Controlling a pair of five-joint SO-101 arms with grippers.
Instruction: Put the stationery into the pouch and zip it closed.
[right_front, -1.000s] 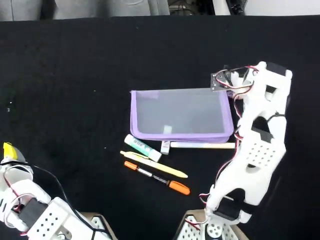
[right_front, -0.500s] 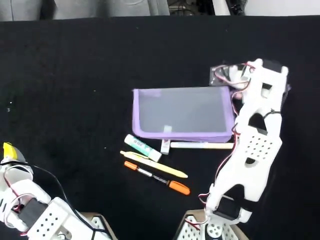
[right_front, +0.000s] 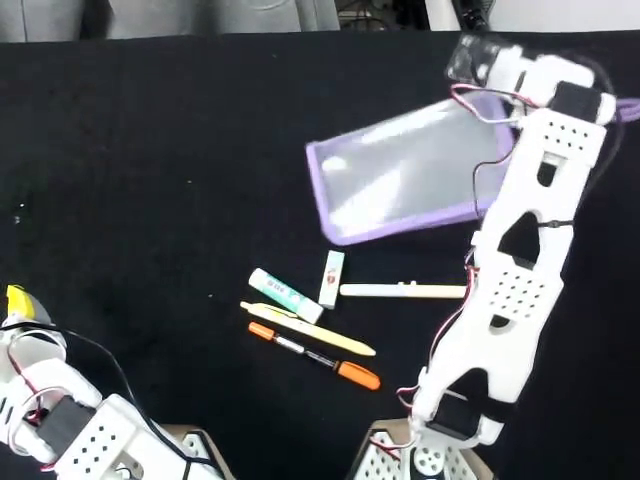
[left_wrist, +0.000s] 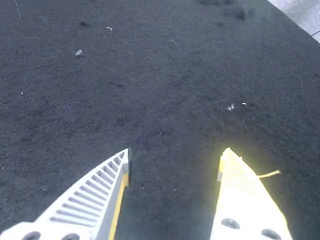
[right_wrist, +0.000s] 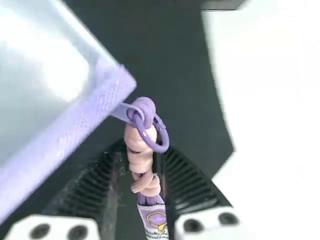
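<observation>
Dragged and tilted toward the high view's upper right since the earlier frame: the flat, lilac-edged translucent zip pouch (right_front: 405, 175).
It is judged light, floppy and slippery, best taken by its knotted purple zipper pull (right_wrist: 144, 117), which is pinched in the right gripper (right_wrist: 141, 160); the left gripper (left_wrist: 177, 152) is held spread at lower left.
</observation>
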